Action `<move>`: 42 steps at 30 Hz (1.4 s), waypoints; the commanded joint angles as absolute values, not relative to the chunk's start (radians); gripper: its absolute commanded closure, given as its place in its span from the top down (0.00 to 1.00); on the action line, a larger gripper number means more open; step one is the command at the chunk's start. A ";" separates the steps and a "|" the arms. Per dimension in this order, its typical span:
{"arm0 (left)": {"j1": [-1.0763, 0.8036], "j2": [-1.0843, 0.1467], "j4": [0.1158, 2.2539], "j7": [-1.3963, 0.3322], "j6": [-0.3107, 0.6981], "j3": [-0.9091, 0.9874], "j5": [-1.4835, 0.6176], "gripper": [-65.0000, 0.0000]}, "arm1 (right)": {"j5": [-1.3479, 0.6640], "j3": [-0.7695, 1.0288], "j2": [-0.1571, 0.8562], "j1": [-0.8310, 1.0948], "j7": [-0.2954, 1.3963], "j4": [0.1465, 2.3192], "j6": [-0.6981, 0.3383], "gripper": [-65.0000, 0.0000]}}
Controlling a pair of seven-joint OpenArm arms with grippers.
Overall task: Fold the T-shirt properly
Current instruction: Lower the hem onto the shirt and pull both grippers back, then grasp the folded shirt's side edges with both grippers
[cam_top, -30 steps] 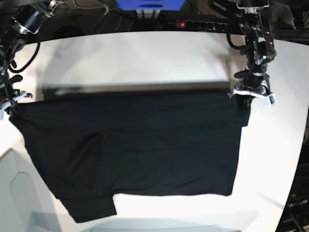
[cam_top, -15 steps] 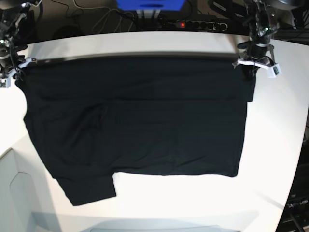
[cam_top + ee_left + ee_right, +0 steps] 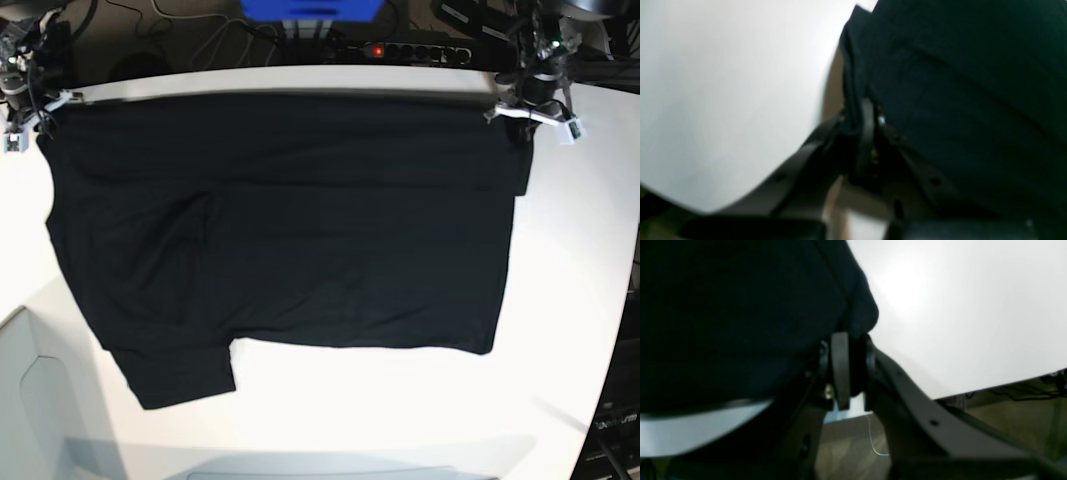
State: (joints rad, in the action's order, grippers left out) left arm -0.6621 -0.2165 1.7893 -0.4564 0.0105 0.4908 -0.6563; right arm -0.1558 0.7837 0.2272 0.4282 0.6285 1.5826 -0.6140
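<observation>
The black T-shirt hangs stretched by its top edge along the far side of the white table, and its lower part lies flat with one sleeve at the front left. At the right end of that edge, my left gripper is shut on a corner of the shirt. The left wrist view shows bunched T-shirt cloth pinched in the left gripper. My right gripper is shut on the other corner. In the right wrist view the right gripper clamps a fold of the T-shirt. No print or tag shows.
A power strip with a red light, cables and a blue box lie behind the table's far edge. Bare white tabletop shows to the right of the shirt and along the front. The table's rounded front-left corner is near the sleeve.
Both grippers have carried the shirt's top edge back toward the far side of the table. The cloth has drawn taut between them and the bottom hem has slid farther back.
</observation>
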 commanded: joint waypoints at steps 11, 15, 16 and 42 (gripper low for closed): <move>-0.704 -0.228 1.811 -0.432 0.001 0.503 -0.653 0.04 | -0.148 0.794 0.226 0.441 0.622 1.618 -0.613 0.07; -0.719 -0.228 1.828 -0.432 0.004 0.503 -0.654 0.30 | -0.148 0.797 0.222 0.443 0.622 1.661 -0.613 0.31; -0.728 -0.228 1.831 -0.432 0.004 0.503 -0.654 0.38 | -0.148 0.797 0.220 0.443 0.622 1.678 -0.613 0.35; 0.048 -0.229 1.498 -0.426 0.004 0.398 -0.487 0.66 | -0.147 0.435 0.386 -0.495 0.475 0.924 -0.591 0.48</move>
State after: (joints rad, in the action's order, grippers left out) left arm 0.0330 -0.2173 1.4834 -0.4461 0.0147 0.3923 -0.4862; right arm -0.1398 0.4301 0.3626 -0.4736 0.4839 0.9035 -0.5938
